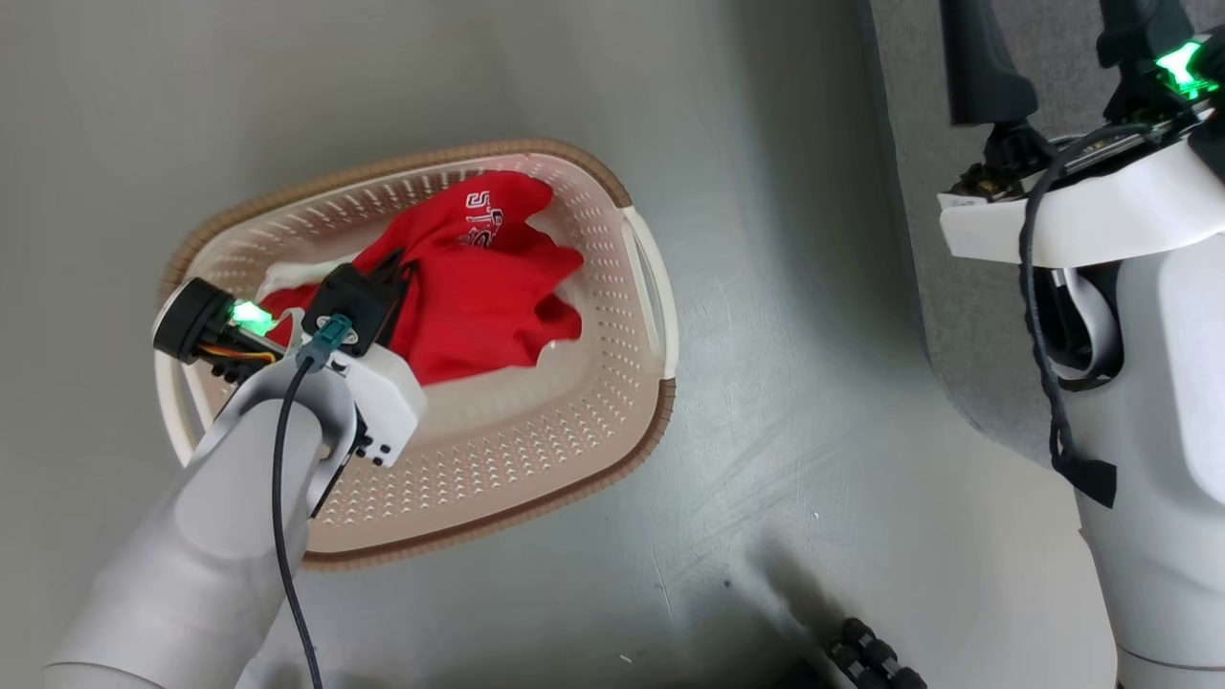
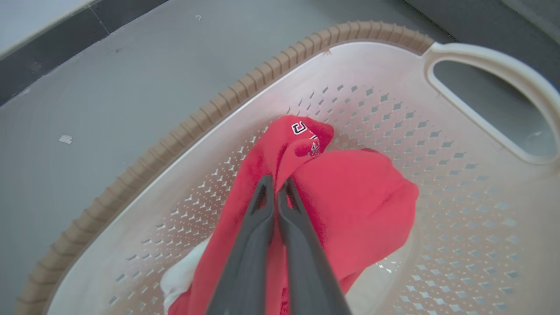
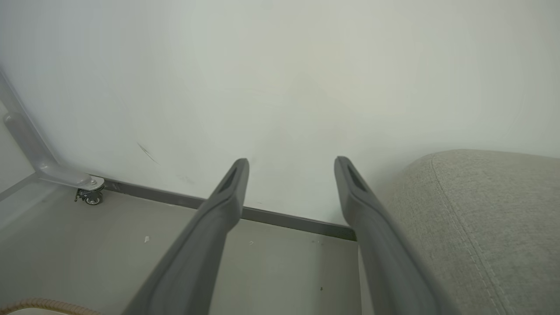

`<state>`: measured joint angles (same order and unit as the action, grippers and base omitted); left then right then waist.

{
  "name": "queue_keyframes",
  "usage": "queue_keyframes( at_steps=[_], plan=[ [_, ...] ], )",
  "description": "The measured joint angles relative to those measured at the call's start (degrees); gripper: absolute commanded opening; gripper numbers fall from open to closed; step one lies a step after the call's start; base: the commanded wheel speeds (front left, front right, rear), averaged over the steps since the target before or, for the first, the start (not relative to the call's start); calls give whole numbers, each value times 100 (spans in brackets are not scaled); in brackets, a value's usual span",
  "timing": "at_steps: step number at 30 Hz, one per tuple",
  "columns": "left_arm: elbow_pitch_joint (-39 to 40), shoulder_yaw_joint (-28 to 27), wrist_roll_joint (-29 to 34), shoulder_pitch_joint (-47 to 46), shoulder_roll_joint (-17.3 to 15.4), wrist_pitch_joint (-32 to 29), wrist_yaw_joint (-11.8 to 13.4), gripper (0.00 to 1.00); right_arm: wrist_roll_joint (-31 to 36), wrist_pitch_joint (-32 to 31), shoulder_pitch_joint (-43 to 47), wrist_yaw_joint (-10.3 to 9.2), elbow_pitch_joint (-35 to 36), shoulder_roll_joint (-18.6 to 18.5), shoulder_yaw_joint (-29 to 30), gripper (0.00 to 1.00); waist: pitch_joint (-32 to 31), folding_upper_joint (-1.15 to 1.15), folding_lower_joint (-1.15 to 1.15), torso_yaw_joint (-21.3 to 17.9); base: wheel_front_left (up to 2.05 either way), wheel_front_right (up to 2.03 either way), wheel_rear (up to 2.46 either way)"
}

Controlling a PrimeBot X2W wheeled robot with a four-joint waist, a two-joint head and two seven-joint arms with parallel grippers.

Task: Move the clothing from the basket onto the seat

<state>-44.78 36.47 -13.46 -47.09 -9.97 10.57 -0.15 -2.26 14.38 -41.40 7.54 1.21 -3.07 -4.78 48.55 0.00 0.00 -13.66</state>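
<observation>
Your left gripper [image 2: 276,183] sits closest. Its jaws are pressed together on what looks like a thin fold of the clothing [image 2: 358,197], which lies bunched inside the basket [image 2: 197,122] on the floor [image 1: 785,402].

That bite looks shallow. If you lift fast, the smooth red cloth could slide out and drop back into the basket, or fall onto the floor short of the seat. Most of the heap lies below the pinch, so a hanging tail may catch the basket's rim and drag or tip the basket as you carry it across.

Farther off, your right gripper [image 3: 291,164] hangs with its jaws wide apart, holding nothing, just beside the seat [image 3: 481,227]. Swing across carelessly and the two grippers may crowd each other there.

Count: one basket, one seat, two grippers and one red heap. I cannot tell whether the heap is a single garment or several tangled together.
</observation>
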Motion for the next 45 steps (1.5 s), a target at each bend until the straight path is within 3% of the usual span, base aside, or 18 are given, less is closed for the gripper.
queue_keyframes(
  at_steps=[26, 33, 45],
  plan=[
    [1245, -314, -383, 260, -123, 260, 42, 0, 42, 9, 634, 0, -699, -14, -211, 100, -1438, 0, 0, 528, 0, 0, 0],
    [1480, -318, -553, 310, -92, 87, -100, 0, 24, 8, 1006, 0, -842, -14, -134, 100, -1889, 0, 0, 601, 0, 0, 0],
    [1770, -333, -642, 464, -93, -101, -110, 0, 22, 8, 1471, 0, -1072, -14, -142, 100, -2597, 0, 0, 675, 0, 0, 0]
  ],
)
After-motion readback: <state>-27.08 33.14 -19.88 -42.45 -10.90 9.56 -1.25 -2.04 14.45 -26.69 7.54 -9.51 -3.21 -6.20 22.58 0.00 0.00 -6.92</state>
